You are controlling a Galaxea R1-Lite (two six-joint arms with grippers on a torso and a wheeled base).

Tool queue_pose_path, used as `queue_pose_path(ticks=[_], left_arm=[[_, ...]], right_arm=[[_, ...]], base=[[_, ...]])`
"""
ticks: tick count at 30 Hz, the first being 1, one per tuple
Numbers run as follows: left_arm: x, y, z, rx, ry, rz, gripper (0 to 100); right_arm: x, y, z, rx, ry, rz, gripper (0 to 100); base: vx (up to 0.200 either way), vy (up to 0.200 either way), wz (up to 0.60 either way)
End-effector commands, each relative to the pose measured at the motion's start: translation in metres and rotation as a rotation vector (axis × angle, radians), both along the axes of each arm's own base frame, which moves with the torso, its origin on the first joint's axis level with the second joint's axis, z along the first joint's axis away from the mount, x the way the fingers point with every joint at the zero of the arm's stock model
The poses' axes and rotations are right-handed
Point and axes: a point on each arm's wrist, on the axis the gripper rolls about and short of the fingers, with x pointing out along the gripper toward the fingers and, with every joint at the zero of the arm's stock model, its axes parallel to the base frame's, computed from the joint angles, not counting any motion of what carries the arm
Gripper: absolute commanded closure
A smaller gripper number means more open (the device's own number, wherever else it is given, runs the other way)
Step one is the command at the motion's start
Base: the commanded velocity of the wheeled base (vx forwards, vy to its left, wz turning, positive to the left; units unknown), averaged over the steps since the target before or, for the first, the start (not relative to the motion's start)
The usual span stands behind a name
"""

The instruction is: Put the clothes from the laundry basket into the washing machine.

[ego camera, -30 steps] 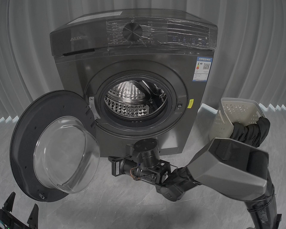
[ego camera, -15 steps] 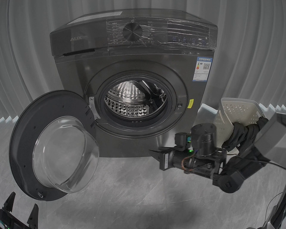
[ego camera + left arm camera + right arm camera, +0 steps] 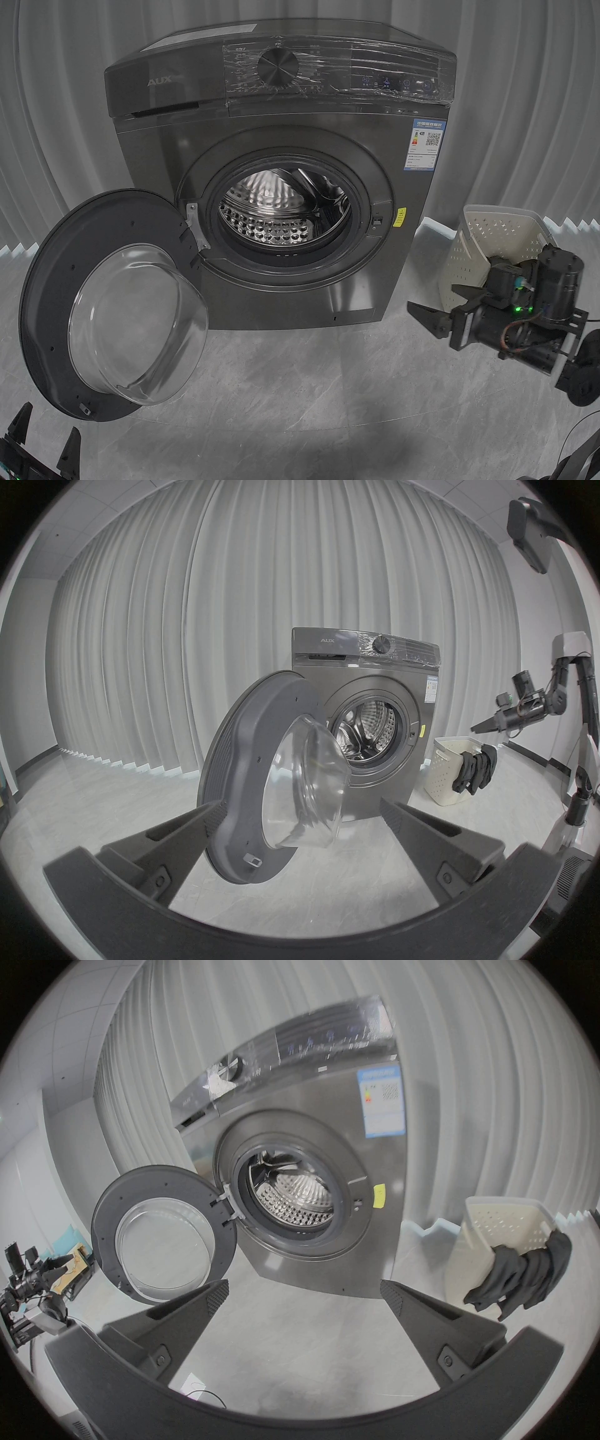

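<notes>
— Where are the clothes?

— Dark clothes (image 3: pixel 522 1272) hang over the front rim of the pale, perforated laundry basket (image 3: pixel 494 234). The basket stands on the floor (image 3: pixel 300 387) just beside the washing machine (image 3: pixel 281 125), on the robot's right. In the head view the right arm covers most of the clothes.

— And the washing machine?

— Its round door (image 3: pixel 112 300) is swung wide open to the robot's left, with the clear bowl-shaped window facing outward. The opening shows the drum (image 3: pixel 281 212) with its holed metal wall.

— What is the right tool doing?

— The right tool (image 3: pixel 431 296) hangs above the floor, in front of the basket and just beside it. It points toward the washing machine. Its fingers are spread apart and grip nothing. From its own wrist camera, the basket and the clothes sit off to one side, apart from the fingers.

— The left one?

— The left tool (image 3: pixel 50 420) sits low at the robot's left, near the bottom edge of the open door and not touching it. Its fingers are also spread wide, with nothing between them.

— Anything else around?

— A pleated grey curtain (image 3: pixel 531 94) behind the washing machine.
</notes>
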Motion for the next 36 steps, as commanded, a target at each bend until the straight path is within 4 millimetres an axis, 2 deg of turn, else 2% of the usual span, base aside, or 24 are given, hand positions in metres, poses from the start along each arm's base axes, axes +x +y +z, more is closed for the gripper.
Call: queue_pose_path(ticks=[1,2,4,6,7,9,12,13,14,15,20,21,24,29,31,36], left_arm=[[0.0,0.0,-0.005,0.0,-0.002,0.0,0],[0.0,0.0,-0.005,0.0,-0.002,0.0,0],[0.0,0.0,-0.005,0.0,-0.002,0.0,0],[0.0,0.0,-0.005,0.0,-0.002,0.0,0],[0.0,0.0,-0.005,0.0,-0.002,0.0,0],[0.0,0.0,-0.005,0.0,-0.002,0.0,0],[0.0,0.0,-0.005,0.0,-0.002,0.0,0],[0.0,0.0,-0.005,0.0,-0.002,0.0,0],[0.0,0.0,-0.005,0.0,-0.002,0.0,0],[0.0,0.0,-0.005,-0.002,-0.002,0.0,0],[0.0,0.0,-0.005,-0.002,-0.002,0.0,0],[0.0,0.0,-0.005,-0.002,-0.002,0.0,0],[0.0,0.0,-0.005,-0.002,-0.002,0.0,0],[0.0,0.0,-0.005,-0.002,-0.002,0.0,0],[0.0,0.0,-0.005,-0.002,-0.002,0.0,0],[0.0,0.0,-0.005,-0.002,-0.002,0.0,0]], right_arm=[[-0.046,-0.05,0.022,0.018,-0.127,-0.11,0],[-0.059,-0.065,0.026,0.009,-0.175,-0.157,0],[-0.073,-0.08,0.027,-0.012,-0.219,-0.209,0],[-0.09,-0.093,0.027,-0.02,-0.266,-0.257,0],[-0.092,-0.094,0.027,-0.019,-0.269,-0.261,0],[-0.12,-0.104,0.019,-0.014,-0.318,-0.283,0],[-0.143,-0.11,0.009,-0.005,-0.353,-0.309,0],[-0.143,-0.11,0.009,-0.005,-0.353,-0.309,0],[-0.159,-0.114,0.003,0.007,-0.392,-0.317,0],[-0.167,-0.115,0.002,0.013,-0.416,-0.324,0],[-0.197,-0.121,-0.01,-0.008,-0.462,-0.37,0],[-0.197,-0.121,-0.01,-0.008,-0.462,-0.37,0],[-0.219,-0.122,-0.028,-0.026,-0.47,-0.374,0],[-0.236,-0.123,-0.051,-0.043,-0.464,-0.379,0],[-0.238,-0.121,-0.055,-0.064,-0.462,-0.383,0],[-0.237,-0.121,-0.069,-0.077,-0.332,-0.387,0]], base=[[0.0,0.0,0.0],[0.0,0.0,0.0],[0.0,0.0,0.0],[0.0,0.0,0.0],[0.0,0.0,0.0],[0.0,0.0,0.0],[0.0,0.0,0.0],[0.0,0.0,0.0],[0.0,0.0,0.0],[0.0,0.0,0.0],[0.0,0.0,0.0],[0.0,0.0,0.0],[0.0,0.0,0.0],[0.0,0.0,0.0],[0.0,0.0,0.0],[0.0,0.0,0.0]])
